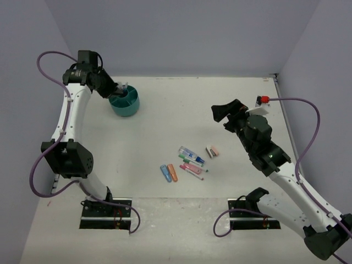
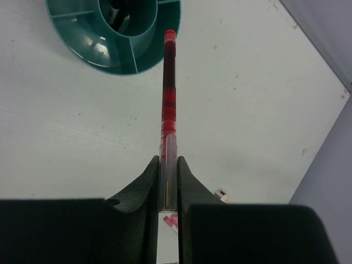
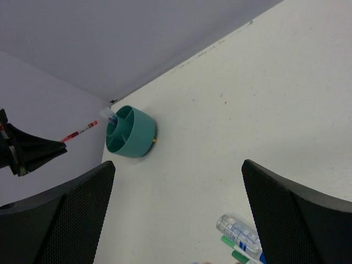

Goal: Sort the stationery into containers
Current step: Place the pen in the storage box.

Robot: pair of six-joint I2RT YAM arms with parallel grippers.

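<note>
My left gripper (image 2: 168, 165) is shut on the clear end of a red pen (image 2: 169, 99). The pen's red tip reaches the near rim of the round teal tub (image 2: 118, 52), which is split into compartments around a centre cup. From above, this gripper's fingers show over the tub's upper-left rim. The right wrist view shows the pen (image 3: 80, 131) pointing at the tub (image 3: 132, 133). My right gripper (image 1: 224, 116) is open and holds nothing. Loose stationery (image 1: 191, 163) lies in a pile at mid-table, below and left of it.
Blue and orange stubby pieces (image 1: 169, 173) lie left of the pile, and small erasers (image 1: 212, 151) to its right. A clear labelled tube (image 3: 238, 230) and green markers (image 3: 234, 248) show between the right fingers. A blue item (image 3: 108, 116) stands in the tub. Grey walls enclose the table.
</note>
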